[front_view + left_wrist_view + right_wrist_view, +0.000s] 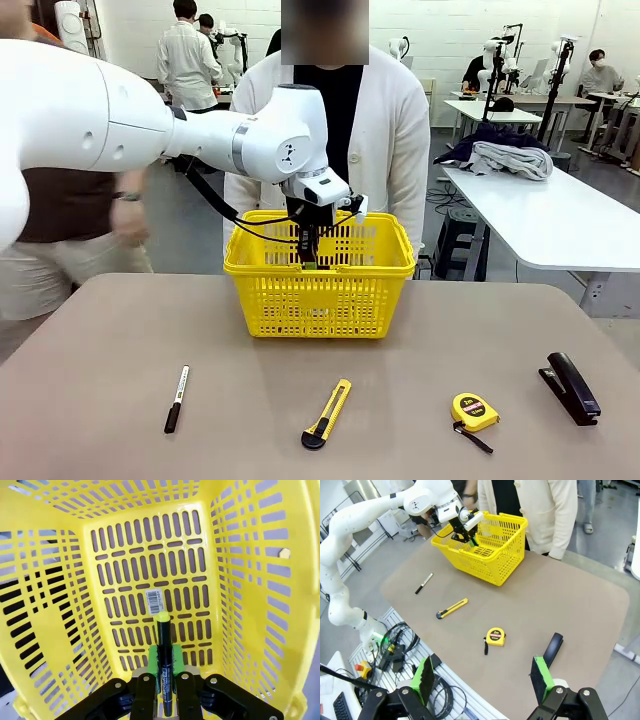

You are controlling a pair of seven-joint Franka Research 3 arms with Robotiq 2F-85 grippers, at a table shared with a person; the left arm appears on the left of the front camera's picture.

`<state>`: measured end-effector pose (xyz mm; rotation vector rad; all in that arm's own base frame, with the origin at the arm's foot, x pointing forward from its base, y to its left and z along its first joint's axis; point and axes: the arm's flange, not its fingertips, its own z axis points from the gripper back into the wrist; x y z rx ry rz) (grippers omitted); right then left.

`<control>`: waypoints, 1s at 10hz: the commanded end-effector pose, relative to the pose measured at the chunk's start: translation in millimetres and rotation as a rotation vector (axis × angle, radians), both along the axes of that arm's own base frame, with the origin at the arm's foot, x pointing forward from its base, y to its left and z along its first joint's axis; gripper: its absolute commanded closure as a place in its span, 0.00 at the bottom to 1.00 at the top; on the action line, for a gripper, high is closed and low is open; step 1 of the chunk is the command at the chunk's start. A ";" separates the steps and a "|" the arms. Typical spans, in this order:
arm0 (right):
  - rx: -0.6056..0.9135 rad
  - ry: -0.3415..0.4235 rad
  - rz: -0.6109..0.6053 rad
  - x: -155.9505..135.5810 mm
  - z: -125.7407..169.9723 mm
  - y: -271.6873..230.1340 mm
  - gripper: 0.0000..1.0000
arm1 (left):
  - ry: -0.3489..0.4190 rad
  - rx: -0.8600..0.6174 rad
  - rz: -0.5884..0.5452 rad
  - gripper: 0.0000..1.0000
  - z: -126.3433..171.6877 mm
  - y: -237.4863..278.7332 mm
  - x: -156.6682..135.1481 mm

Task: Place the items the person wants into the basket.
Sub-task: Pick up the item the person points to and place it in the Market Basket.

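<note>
left gripper (308, 252) clamped on pen (163, 672), inside basket (320, 300), pen pointing at its floor. right gripper (482, 680) wide, holding nothing (well short of basket). knife (327, 412) and tape measure (474, 411) on table (120, 340), robot-side of basket

The left gripper (308, 250) with its pen (163, 675) hangs mid-mouth of the basket (320, 300), arm reaching in from the basket's left, so the basket's right side is the freer way in (a person (385, 140) stands tight behind it). In front of the basket, a marker (177, 398), utility knife (327, 413), tape measure (474, 411) and stapler (571, 387) lie in a row with wide gaps between them.
</note>
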<state>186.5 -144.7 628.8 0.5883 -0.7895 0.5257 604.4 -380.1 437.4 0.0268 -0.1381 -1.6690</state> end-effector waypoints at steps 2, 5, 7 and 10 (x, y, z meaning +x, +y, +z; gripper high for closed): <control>-0.001 0.002 0.003 0.1 -2.1 1.3 0.00 | 0.019 0.030 -0.024 0.88 -10.1 -5.4 6.8; -0.001 0.002 0.003 0.1 -2.1 1.3 0.00 | 0.030 0.053 -0.027 0.88 -22.7 -9.6 8.5; -0.001 0.002 0.003 0.1 -2.1 1.3 0.00 | 0.030 0.052 -0.036 0.88 -25.7 -10.7 9.8; -0.001 0.002 0.003 0.1 -2.1 1.3 0.00 | 0.041 0.056 -0.050 0.00 -27.0 -10.4 10.2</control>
